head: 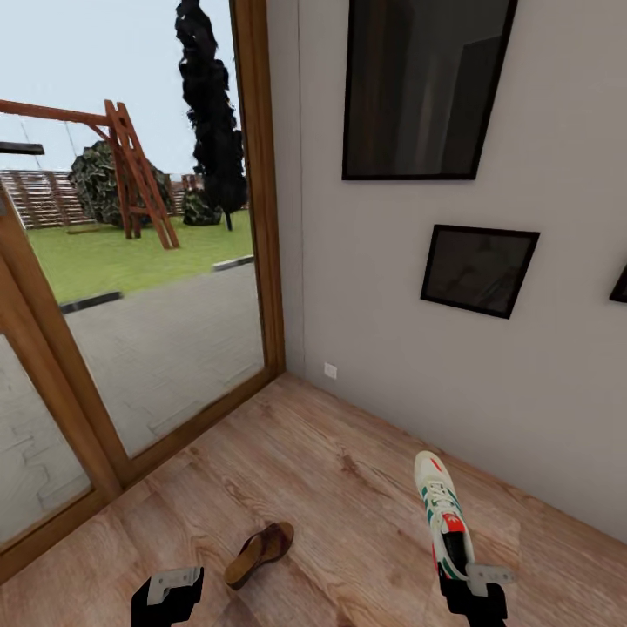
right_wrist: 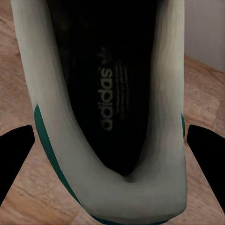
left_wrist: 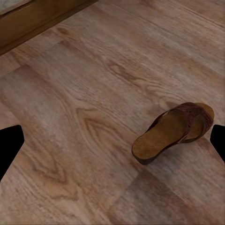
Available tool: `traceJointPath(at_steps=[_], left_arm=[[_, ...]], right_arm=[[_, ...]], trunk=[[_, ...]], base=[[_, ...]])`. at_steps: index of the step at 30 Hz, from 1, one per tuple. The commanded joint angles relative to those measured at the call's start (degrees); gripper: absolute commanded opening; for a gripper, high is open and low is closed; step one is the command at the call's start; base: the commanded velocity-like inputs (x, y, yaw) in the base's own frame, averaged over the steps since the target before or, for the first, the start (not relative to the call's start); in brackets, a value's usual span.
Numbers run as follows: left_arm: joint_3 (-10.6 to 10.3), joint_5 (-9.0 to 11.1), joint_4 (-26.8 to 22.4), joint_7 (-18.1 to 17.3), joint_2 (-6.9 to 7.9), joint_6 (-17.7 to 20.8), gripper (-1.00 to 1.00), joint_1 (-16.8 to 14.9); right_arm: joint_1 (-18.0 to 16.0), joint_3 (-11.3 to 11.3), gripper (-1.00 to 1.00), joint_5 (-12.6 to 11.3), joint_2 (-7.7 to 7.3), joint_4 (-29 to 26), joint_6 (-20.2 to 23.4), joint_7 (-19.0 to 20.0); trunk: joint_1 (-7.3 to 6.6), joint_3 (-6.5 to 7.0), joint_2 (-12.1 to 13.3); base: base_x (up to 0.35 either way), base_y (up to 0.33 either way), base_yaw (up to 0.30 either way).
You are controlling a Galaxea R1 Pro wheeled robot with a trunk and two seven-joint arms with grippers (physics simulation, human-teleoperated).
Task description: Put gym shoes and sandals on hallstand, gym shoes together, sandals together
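At the lower right of the head view, your right gripper (head: 477, 585) sits at the heel of one gym shoe (head: 441, 511), which points away from you toward the grey wall (head: 557, 348). The right wrist view looks straight into the shoe's dark inside (right_wrist: 110, 89), with the white heel rim and a teal stripe close to the camera. The two black fingertips (right_wrist: 14, 159) stand apart on both sides of the heel, but you cannot tell from these pictures if they press on the shoe or only stand beside it.

At the lower left of the head view, your left gripper (head: 168, 594) is above the corridor floor (head: 331, 488). Its fingers (left_wrist: 9, 145) are spread wide and hold nothing. One brown sandal (head: 259, 553) lies on the planks just beside this gripper, toward the middle of the frame; in the left wrist view the sandal (left_wrist: 173, 132) rests flat, with its strap near one fingertip.

A large glass door with a wooden frame (head: 261, 200) fills the left side, and three dark picture frames (head: 477, 270) hang on the wall.
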Motion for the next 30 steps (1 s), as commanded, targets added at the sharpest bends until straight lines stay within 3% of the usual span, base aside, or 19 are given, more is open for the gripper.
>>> traceJointPath(at_steps=[1, 11, 20, 25, 29, 30], left_arm=[[0.08, 0.04, 0.05, -0.05, -0.01, -0.18, 1.0, -0.03], [0.08, 0.12, 0.04, -0.07, -0.01, -0.18, 1.0, -0.03], [0.08, 0.04, 0.03, -0.09, -0.01, -0.17, 1.0, -0.03], [0.08, 0.04, 0.05, -0.06, -0.01, -0.18, 1.0, -0.03], [-0.56, -1.77, 0.49, -0.72, 0.15, 1.05, 1.0, -0.53], [-0.61, -4.02, 1.56, -1.54, 0.64, 2.75, 1.0, -0.7]], right_arm=[[-0.05, -0.21, -1.0, 0.57, 0.06, 0.06, -0.16, -0.33], [-0.05, -0.22, -1.0, 0.4, 0.4, 0.1, -0.16, -0.39], [-0.05, -0.21, -1.0, 0.39, 0.43, 0.18, -0.16, -0.38], [-0.05, -0.21, -1.0, 0.39, 0.47, 0.14, -0.18, -0.38], [-0.05, -0.14, -1.0, 0.46, 0.55, 0.2, -0.2, -0.25], [-0.05, -0.11, -1.0, 0.56, 0.54, 0.23, -0.18, -0.15]], trunk=[[-0.01, -0.05, -0.02], [-0.01, -0.05, -0.02], [-0.01, -0.05, -0.02], [-0.01, -0.05, -0.02], [-0.01, -0.05, -0.02], [-0.01, -0.05, -0.02]], base=[[0.0, 0.047, 0.0], [0.007, 0.217, -0.014], [0.13, 0.274, -0.229], [0.172, 0.084, -0.186], [0.002, 0.0, -0.002], [0.0, 0.0, 0.0]])
